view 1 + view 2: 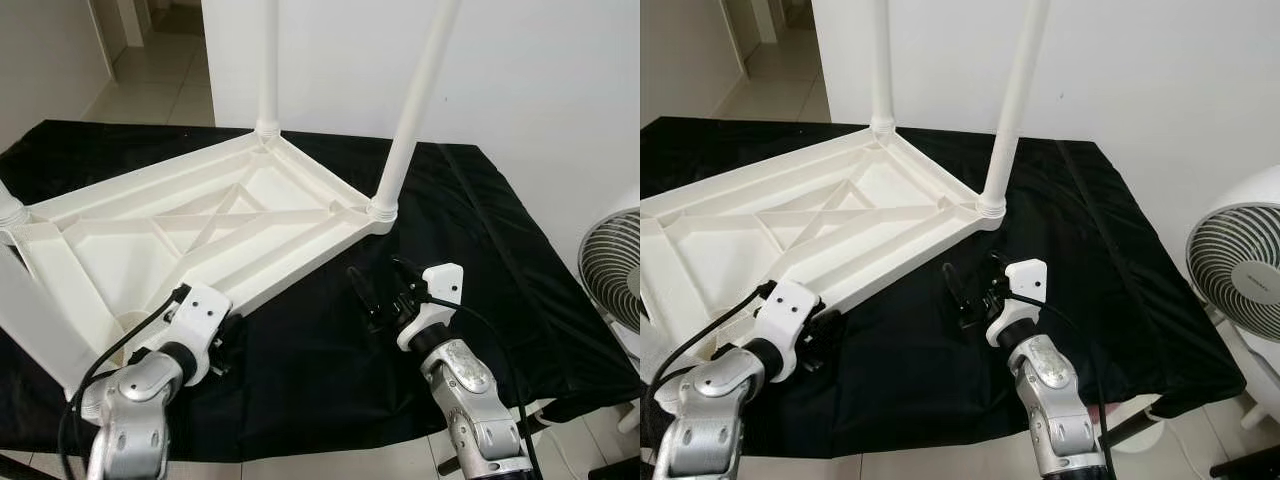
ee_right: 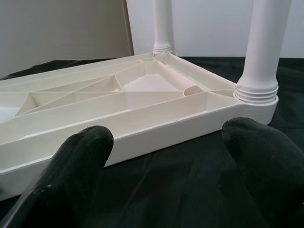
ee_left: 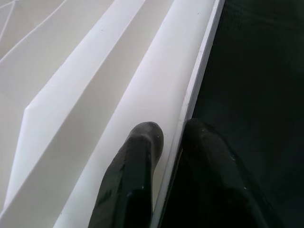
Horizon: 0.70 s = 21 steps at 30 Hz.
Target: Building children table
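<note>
The white plastic table [image 1: 200, 235] lies upside down on the black-covered counter [image 1: 470, 250], probably light, stiff and slippery, so its thin rim is the best hold, where the left gripper [image 3: 173, 142] pinches it while the right gripper [image 1: 385, 290] waits open nearby.

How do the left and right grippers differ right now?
The left gripper is shut on the tabletop rim, one finger on each side; the right gripper is open and holds nothing. Left touches the upside-down tabletop; right hovers apart over the black cloth, facing the tabletop.
</note>
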Available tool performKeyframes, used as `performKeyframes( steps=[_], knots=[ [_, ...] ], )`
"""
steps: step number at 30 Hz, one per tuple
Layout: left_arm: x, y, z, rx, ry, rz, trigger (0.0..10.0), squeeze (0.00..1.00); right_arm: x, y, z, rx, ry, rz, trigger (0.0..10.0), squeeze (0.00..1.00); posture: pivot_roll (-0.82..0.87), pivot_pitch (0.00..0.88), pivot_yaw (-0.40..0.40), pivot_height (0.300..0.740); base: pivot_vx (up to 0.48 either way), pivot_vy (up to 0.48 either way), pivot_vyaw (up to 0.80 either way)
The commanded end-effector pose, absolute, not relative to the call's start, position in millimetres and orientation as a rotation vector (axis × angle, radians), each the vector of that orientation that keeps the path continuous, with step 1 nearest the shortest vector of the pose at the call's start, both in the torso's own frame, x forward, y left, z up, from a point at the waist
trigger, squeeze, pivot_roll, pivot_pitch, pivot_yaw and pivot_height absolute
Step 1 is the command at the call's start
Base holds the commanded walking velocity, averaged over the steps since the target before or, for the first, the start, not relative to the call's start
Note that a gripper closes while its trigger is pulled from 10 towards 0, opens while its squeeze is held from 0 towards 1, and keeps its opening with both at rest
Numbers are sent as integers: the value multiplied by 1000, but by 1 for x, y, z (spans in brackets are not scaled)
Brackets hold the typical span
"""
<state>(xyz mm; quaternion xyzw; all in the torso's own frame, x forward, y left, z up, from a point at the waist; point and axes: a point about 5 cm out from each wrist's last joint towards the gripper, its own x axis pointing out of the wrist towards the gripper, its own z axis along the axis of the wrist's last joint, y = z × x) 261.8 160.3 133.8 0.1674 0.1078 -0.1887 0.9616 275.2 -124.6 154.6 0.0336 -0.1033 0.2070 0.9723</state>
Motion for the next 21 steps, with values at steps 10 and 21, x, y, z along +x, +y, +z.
performKeyframes(
  steps=[10, 21],
  knots=[
    [281, 151, 133, 371, 208, 8, 0, 0, 274, -131, 156, 65, -209, 385, 10000, 0, 43, 73, -42, 740, 0, 0, 0],
    [284, 120, 144, 331, 136, -177, 10000, 0, 273, -130, 156, 65, -205, 381, 10000, 0, 41, 84, -39, 740, 0, 0, 0]
  ],
)
